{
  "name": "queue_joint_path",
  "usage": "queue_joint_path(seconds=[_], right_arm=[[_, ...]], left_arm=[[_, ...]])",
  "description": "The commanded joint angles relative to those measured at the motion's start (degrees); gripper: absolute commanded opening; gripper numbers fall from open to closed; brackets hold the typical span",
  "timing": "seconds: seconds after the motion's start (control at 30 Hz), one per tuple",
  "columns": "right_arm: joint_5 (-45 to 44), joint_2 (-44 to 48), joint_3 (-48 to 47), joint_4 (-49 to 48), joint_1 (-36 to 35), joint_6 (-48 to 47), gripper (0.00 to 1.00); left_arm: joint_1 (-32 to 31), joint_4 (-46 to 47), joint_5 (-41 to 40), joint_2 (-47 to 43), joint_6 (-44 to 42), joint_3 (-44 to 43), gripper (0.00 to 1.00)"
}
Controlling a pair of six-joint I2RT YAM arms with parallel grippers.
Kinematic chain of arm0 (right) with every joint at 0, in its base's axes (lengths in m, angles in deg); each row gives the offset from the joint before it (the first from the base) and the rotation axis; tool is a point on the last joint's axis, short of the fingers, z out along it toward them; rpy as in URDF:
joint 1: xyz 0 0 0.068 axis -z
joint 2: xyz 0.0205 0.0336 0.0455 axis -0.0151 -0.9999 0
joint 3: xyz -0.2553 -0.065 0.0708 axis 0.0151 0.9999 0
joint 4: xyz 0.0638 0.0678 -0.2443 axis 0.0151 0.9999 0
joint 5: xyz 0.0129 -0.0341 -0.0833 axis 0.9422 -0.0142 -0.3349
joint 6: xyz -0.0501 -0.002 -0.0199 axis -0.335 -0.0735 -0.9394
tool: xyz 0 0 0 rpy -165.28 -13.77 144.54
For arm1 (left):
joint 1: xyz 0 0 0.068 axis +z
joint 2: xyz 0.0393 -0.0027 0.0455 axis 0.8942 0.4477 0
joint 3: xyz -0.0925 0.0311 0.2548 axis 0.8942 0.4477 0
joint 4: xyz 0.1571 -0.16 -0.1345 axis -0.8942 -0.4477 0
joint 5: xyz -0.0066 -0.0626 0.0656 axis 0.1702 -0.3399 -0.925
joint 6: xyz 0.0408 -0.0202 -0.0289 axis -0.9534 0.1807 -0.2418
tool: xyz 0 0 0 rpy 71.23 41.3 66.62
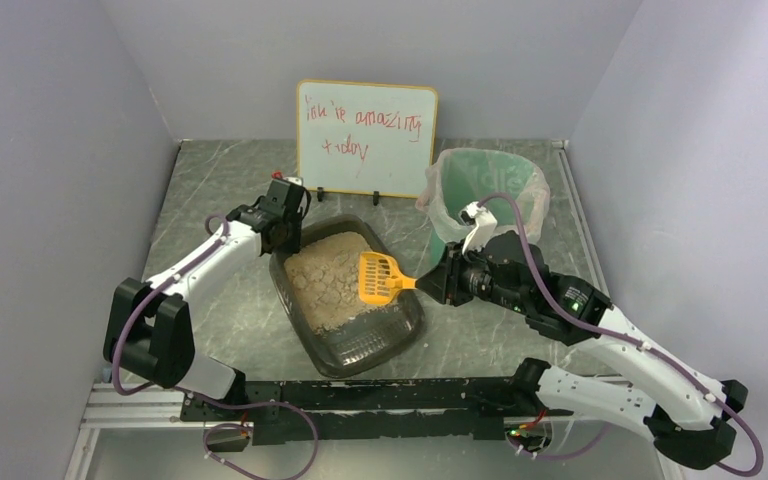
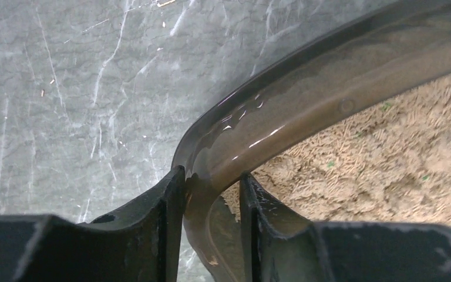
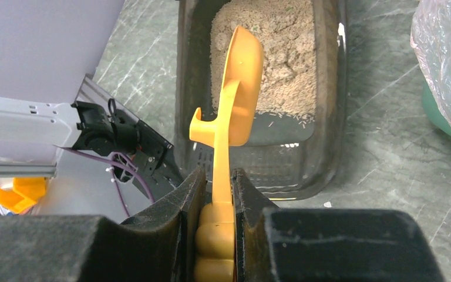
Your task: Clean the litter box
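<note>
The litter box (image 1: 286, 290) is a dark translucent tray lying on the table, with tan litter (image 1: 325, 270) at its far end and a ridged grate (image 1: 365, 340) at its near end. My left gripper (image 1: 282, 235) is closing on the box's far-left corner; in the left wrist view its jaws (image 2: 211, 188) straddle the rim (image 2: 305, 88), one finger outside and one inside over the litter (image 2: 387, 153). My right gripper (image 1: 430, 283) is shut on the handle of a yellow slotted scoop (image 1: 380, 277), held above the litter. In the right wrist view (image 3: 217, 188) the scoop (image 3: 241, 82) appears empty over the box (image 3: 329, 117).
A green bin with a clear plastic liner (image 1: 485, 190) stands right of the box, behind my right arm; its edge shows in the right wrist view (image 3: 446, 59). A whiteboard (image 1: 365, 135) stands at the back. Grey walls enclose the table on both sides.
</note>
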Motion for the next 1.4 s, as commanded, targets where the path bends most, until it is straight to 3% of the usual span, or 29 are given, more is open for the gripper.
queue_joint_path(seconds=[0.0,0.07,0.2,0.67,1.0,1.37], right_arm=[[1.1,1.2,-0.8,-0.9,-0.2,0.6,0.0],[1.6,1.1,-0.3,-1.4,-0.2,0.9,0.0],[1.9,0.7,0.2,-2.4,-0.2,1.1,0.0],[-7.3,-3.9,-1.9,2.6,-0.2,0.3,0.0],[-7.3,-9.3,-4.6,4.2,-0.1,4.5,0.0],[-7.7,-20.0,-7.7,7.8,0.7,16.5,0.0]], left_arm=[[-0.4,0.2,-1.1,-0.4,1.2,-1.0,0.3],[-0.4,-0.6,-2.0,-1.2,1.3,-0.9,0.22],[-0.4,-2.2,-3.0,-3.3,1.5,0.0,0.18],[-1.2,-6.1,0.8,-9.9,2.4,4.7,0.13],[-1.6,-8.1,1.9,-15.5,2.0,6.0,0.25],[-1.6,-6.2,3.7,-15.8,0.1,5.8,0.58]])
